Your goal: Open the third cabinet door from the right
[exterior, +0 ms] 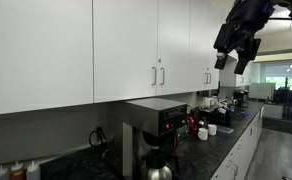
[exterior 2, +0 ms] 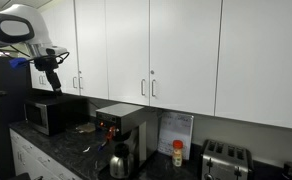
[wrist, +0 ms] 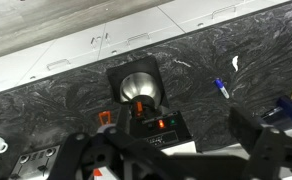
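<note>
Before closing on anything, note gripper (exterior 2: 54, 80): spread wide, empty, hanging at 9 o'clock of frame in an exterior view, above the microwave (exterior 2: 48, 112). Traverse toward 3 o'clock, past the nearer handle pair (exterior 2: 79, 80), to the third cabinet door (exterior 2: 128, 45). Target its handle (exterior 2: 143, 87), 3 o'clock bar of the pair above the coffee maker (exterior 2: 121, 125). Straddle square-on, clamp firmly, pull in an arc about the likely 3 o'clock hinge edge, no straight yank; keep arm (exterior 2: 16, 25) out of the swing.
</note>
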Motion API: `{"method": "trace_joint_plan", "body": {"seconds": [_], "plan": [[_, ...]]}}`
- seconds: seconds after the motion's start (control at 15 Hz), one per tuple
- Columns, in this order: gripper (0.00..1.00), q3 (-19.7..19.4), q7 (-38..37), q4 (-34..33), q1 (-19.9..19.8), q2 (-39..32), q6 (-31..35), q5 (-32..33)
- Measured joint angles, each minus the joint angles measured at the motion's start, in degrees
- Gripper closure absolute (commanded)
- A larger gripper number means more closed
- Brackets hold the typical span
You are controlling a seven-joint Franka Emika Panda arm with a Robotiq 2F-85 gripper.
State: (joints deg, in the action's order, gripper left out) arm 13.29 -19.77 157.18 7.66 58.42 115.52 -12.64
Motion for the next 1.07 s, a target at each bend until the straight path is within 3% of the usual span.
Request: {"method": "trace_joint_plan", "body": {"seconds": [0.6, 1.07], "plan": [[0.0, -7.89, 9.92, 1.96, -3.93, -10.7, 15.0, 2.31], [0.0, -14.23, 19.19, -4.47, -3.93, -23.73, 21.89, 3.91]]}}
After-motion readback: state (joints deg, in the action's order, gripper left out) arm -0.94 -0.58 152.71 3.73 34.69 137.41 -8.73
